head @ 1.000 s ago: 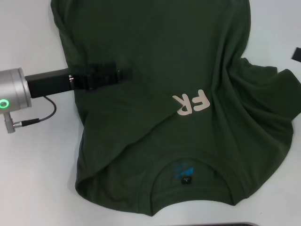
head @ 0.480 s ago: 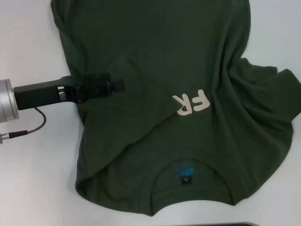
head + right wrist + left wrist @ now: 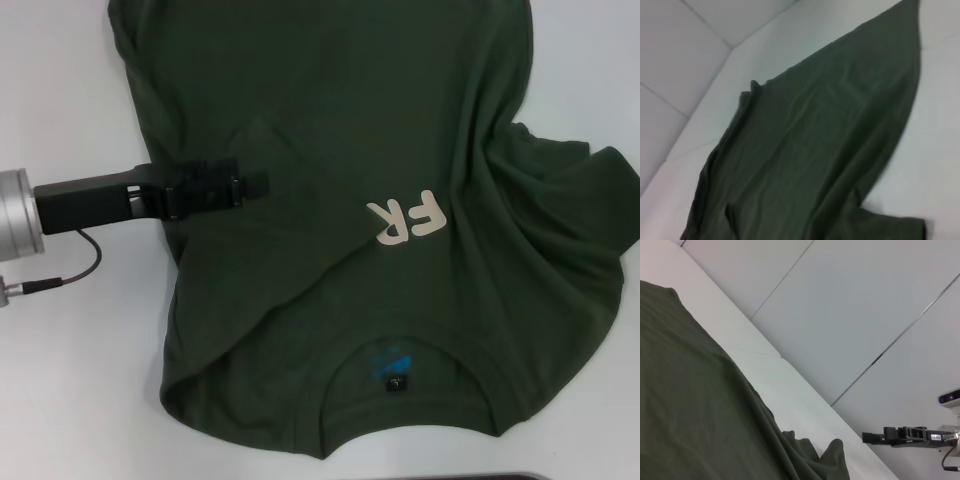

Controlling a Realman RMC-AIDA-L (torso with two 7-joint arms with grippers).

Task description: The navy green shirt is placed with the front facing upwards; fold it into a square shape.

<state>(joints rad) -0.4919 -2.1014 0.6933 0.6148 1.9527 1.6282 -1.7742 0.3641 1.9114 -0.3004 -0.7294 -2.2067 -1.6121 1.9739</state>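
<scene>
The left claw (image 3: pixel 255 184), closed with no cloth visibly gripped, has drawn back toward the left edge of the shirt (image 3: pixel 350 120), which lies face-up on the counter (image 3: pixel 70 90) with its left sleeve folded inward, suggesting that fold is complete.

One navy green shirt (image 3: pixel 340 180) lies on one white table (image 3: pixel 70 90). Two cream letters (image 3: pixel 405 218), "FR", show on its chest; more may be tucked under the fold. One small dark neck label (image 3: pixel 397 383) sits inside the one round collar (image 3: pixel 410 340). One left gripper (image 3: pixel 250 186) is over the cloth, and one right gripper (image 3: pixel 871 437) shows far off in the left wrist view.
</scene>
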